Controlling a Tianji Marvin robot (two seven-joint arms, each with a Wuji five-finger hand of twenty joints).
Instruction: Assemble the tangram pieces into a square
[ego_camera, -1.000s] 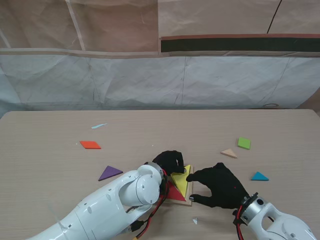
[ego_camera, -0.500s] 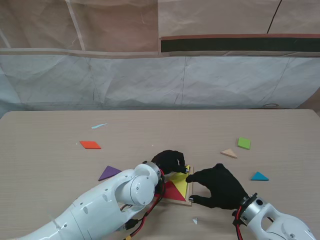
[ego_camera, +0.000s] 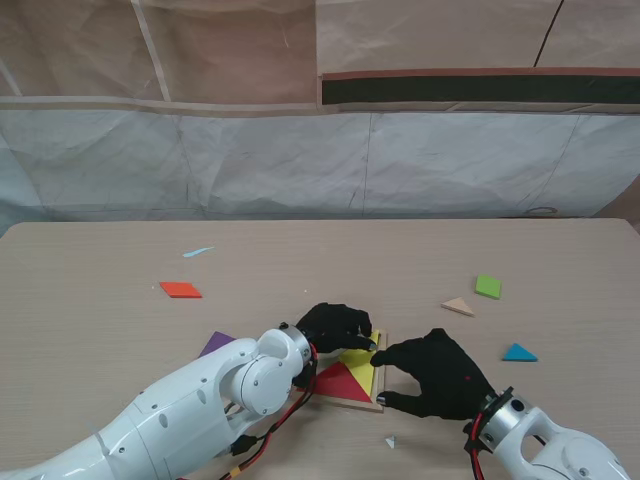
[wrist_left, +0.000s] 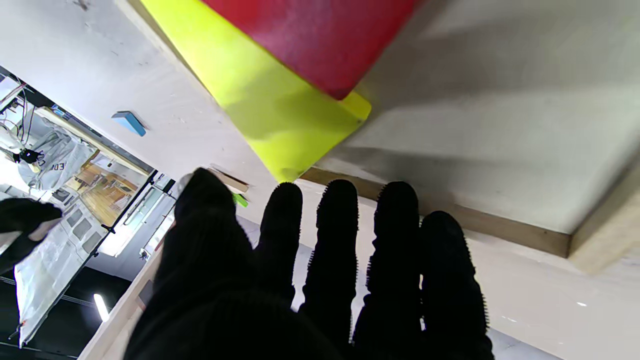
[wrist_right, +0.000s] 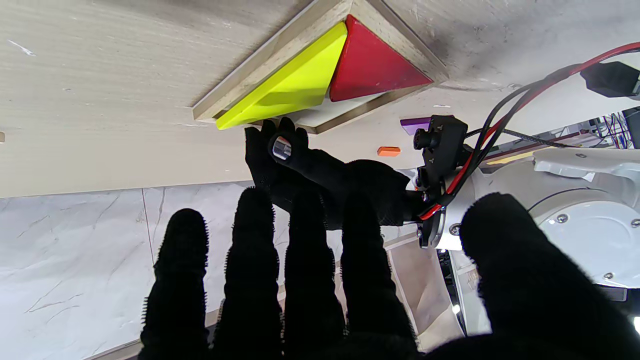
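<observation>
The left hand (ego_camera: 338, 325) rests with fingers loosely spread at the far corner of the yellow triangle (ego_camera: 362, 357), which sits tilted against the red triangle (ego_camera: 338, 379) in the wooden tray (ego_camera: 379, 402); it should press that raised corner flat while the right hand (ego_camera: 438, 372), fingers splayed and apparently gripping nothing, hovers near the tray's right edge. Whether the left palm touches a piece is hard to tell. The purple triangle (ego_camera: 212, 344), orange piece (ego_camera: 180, 290), tan triangle (ego_camera: 458, 306), green square (ego_camera: 488, 287) and blue triangle (ego_camera: 518, 352) lie scattered well apart, all unblocked but the purple one, which is partly hidden by the left arm.

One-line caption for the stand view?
Both hands, left and right, flank a wooden tray holding yellow and red triangles.
</observation>
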